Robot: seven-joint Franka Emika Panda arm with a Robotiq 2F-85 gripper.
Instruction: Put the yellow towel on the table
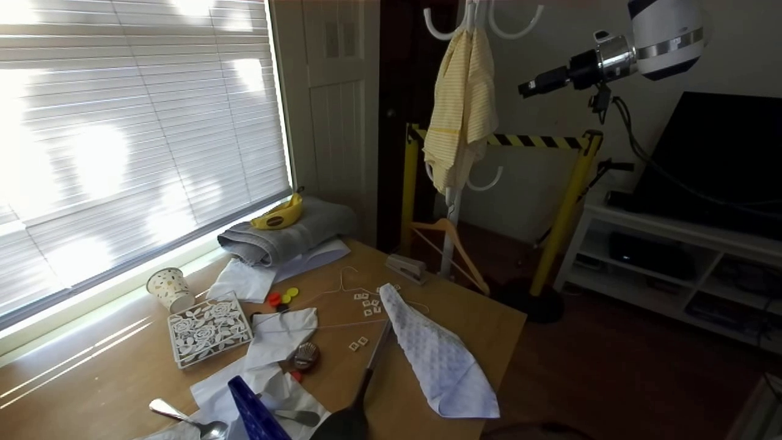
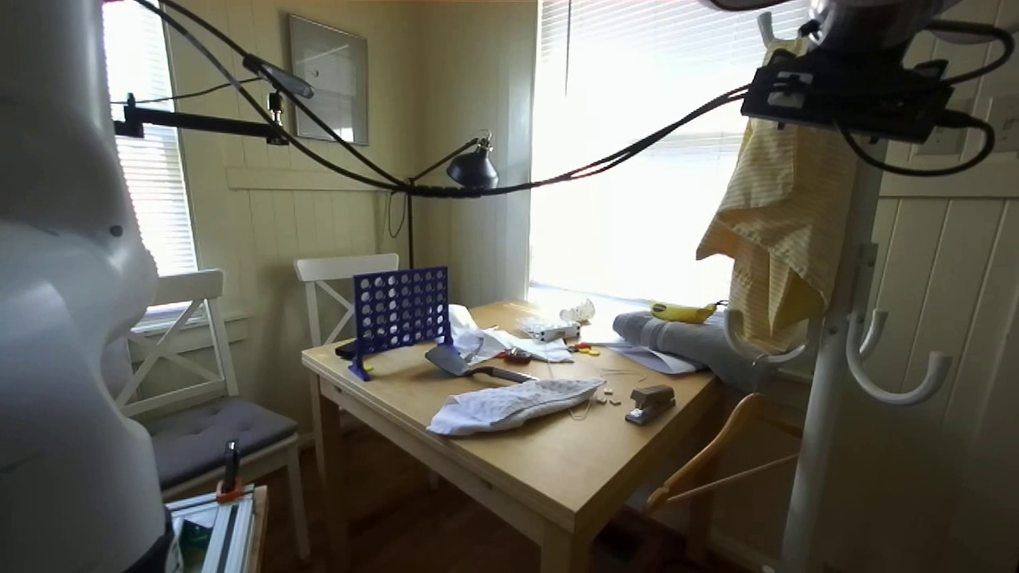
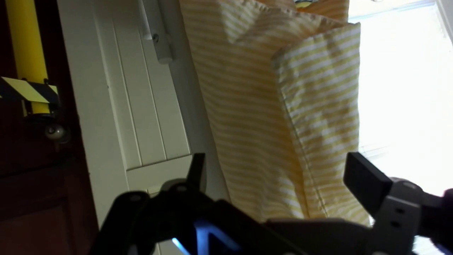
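The yellow towel [image 1: 455, 116] hung limp ahead of the gripper [image 3: 275, 156], its top gathered among the upper hooks [image 1: 512, 35] of the white coat stand [image 2: 824, 446]; it had not been taken down. The gripper faced it with jaws spread well apart and nothing held; in an exterior view a gap showed between the fingertips [image 1: 530, 89] and the cloth. In the wrist view, loose folds lay ahead of the jaws, across the space between them. A shallow closure there was judged the chief hazard: it would likely have taken one fold only, and the pinch could have slipped once the cloth's weight came on. The exact point of hang was unclear; were the top looped over a hook, a pull straight back without a lift could have dragged or tipped the stand. A lower hook [image 2: 737, 339], below the gripper and near the towel's bottom edge, could have snagged the hem, and the wooden hanger [image 1: 467, 263], lower again, could have been swept off by trailing cloth. Well below the gripper stood the table [image 1: 470, 311]. Toward its towel-side corner lay the stapler [image 1: 406, 269], the letter tiles [image 1: 366, 304] and the patterned cloth [image 1: 440, 360], all liable to be struck or dragged if a long drape had been lowered carelessly. Release near the edge could have let the overhang draw it to the floor [image 1: 580, 366].
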